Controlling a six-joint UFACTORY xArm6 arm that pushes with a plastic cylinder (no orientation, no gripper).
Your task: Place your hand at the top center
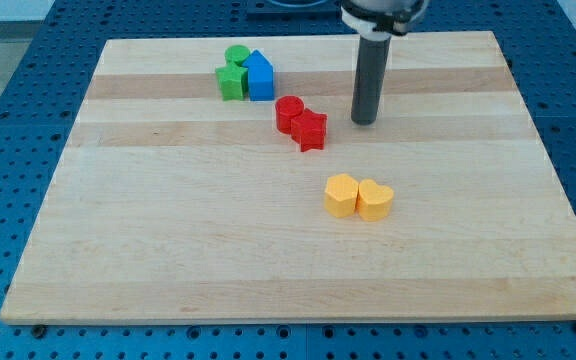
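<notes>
My tip (pixel 365 121) rests on the wooden board (pixel 168 240) in its upper middle part, slightly right of centre. The rod rises from it to the view's top edge. A red star block (pixel 310 130) lies a short way left of the tip, touching a red cylinder (pixel 289 112) on its upper left. Further left near the top are a green cylinder (pixel 236 56), a green star-like block (pixel 232 82) and a blue house-shaped block (pixel 260 76), clustered together. A yellow hexagon block (pixel 341 195) and a yellow heart block (pixel 375 199) sit side by side below the tip.
The board lies on a blue perforated table (pixel 28 60) that shows on all sides. The arm's light body (pixel 383 15) is at the view's top above the rod.
</notes>
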